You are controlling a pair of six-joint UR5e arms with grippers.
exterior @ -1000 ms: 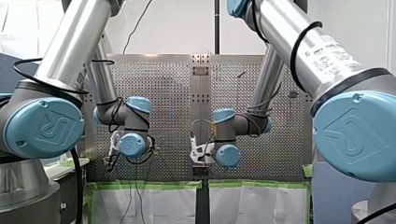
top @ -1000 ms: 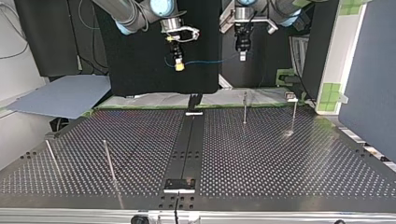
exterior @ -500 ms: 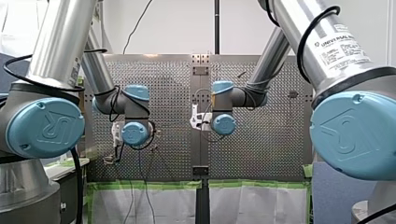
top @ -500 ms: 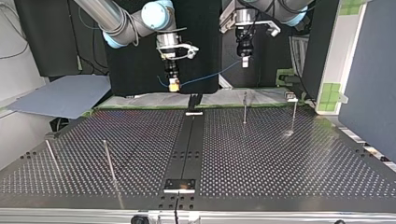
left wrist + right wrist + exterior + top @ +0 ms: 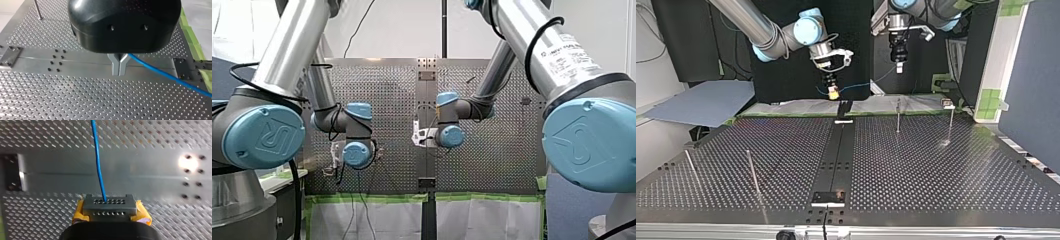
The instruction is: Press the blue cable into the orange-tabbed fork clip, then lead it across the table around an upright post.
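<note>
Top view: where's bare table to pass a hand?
Free: between the upright metal post at the view's left and the black centre rail; the rail's near right side. Crowded: far edge, under my right gripper, my left gripper and the blue cable.

Front and top views face each other across the table (image 5: 936, 165).

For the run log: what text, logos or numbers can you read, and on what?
"UR" logo: on my left arm's cap and my right arm's cap.
Label on my right arm's tube: print too blurred to read.
Nothing else is readable.
</note>
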